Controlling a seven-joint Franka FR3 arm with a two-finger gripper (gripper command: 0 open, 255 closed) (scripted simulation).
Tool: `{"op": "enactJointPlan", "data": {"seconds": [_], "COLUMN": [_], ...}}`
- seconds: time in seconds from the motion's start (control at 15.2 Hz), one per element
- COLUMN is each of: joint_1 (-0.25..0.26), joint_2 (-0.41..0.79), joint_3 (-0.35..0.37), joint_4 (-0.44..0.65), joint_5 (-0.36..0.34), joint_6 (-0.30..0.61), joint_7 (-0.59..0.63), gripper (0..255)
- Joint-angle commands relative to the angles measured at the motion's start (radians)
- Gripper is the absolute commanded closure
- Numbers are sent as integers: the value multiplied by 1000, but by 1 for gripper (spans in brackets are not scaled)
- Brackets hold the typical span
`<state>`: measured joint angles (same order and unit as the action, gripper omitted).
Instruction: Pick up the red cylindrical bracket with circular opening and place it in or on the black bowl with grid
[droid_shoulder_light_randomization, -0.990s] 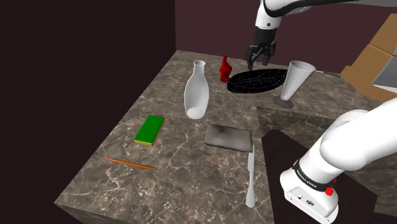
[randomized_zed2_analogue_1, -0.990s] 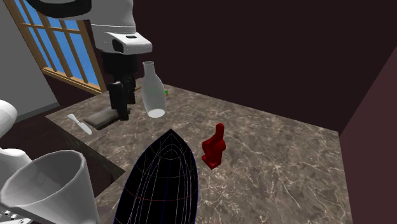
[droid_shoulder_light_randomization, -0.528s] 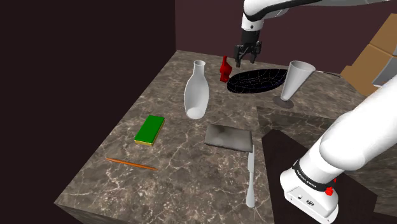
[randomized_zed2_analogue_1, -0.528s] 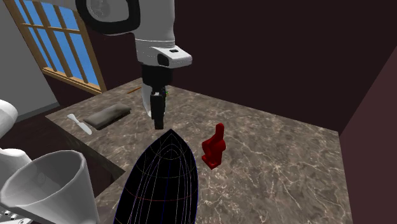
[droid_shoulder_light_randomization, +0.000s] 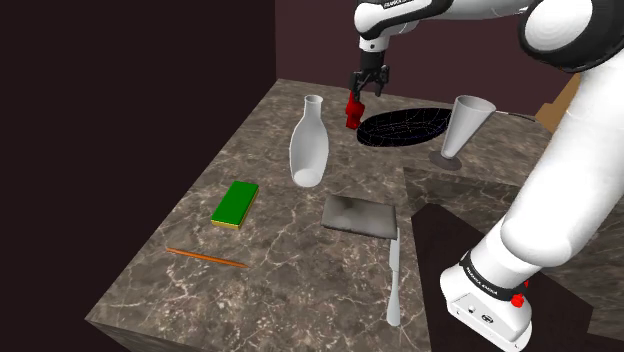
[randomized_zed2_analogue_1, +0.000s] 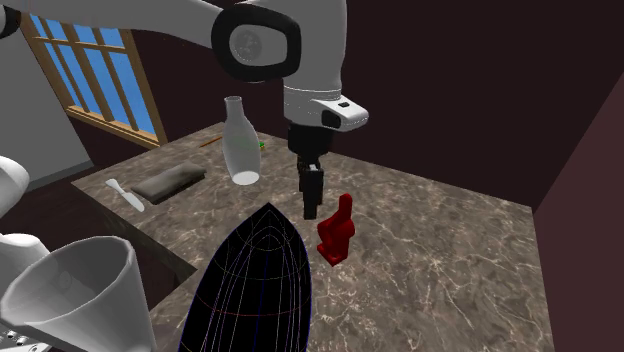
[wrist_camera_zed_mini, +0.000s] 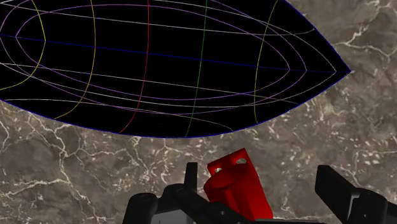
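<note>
The all-black two-finger gripper (droid_shoulder_light_randomization: 365, 90) hangs with its fingers apart, clasping nothing, just over the top of the red cylindrical bracket with circular openings (wrist_camera_zed_mini: 236, 186). The bracket stands upright on the brown marble tabletop (droid_shoulder_light_randomization: 300, 240), just beside the black grid-lined bowl (droid_shoulder_light_randomization: 405, 127).

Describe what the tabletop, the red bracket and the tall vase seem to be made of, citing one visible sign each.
Tabletop: looks like marble, brown-grey with white veins.
Red bracket: smooth plain red with a soft sheen, perhaps plastic or painted metal; no texture to decide.
Vase: smooth plain white, possibly ceramic; uncertain.
</note>
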<state>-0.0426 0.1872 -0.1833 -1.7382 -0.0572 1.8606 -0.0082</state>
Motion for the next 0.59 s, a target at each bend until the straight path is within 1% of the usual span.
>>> {"op": "enactJointPlan", "data": {"seconds": [0.0,0.07,0.13,0.53], "joint_1": [-9,-15,-17,-20], "joint_2": [85,128,142,153], "joint_3": [-2,-3,-3,-3], "joint_4": [92,143,159,94], "joint_5": [12,18,20,21], "joint_6": [-6,-12,-15,62], "joint_7": [-10,-15,-16,-17], "gripper": [0,0,0,0]}}
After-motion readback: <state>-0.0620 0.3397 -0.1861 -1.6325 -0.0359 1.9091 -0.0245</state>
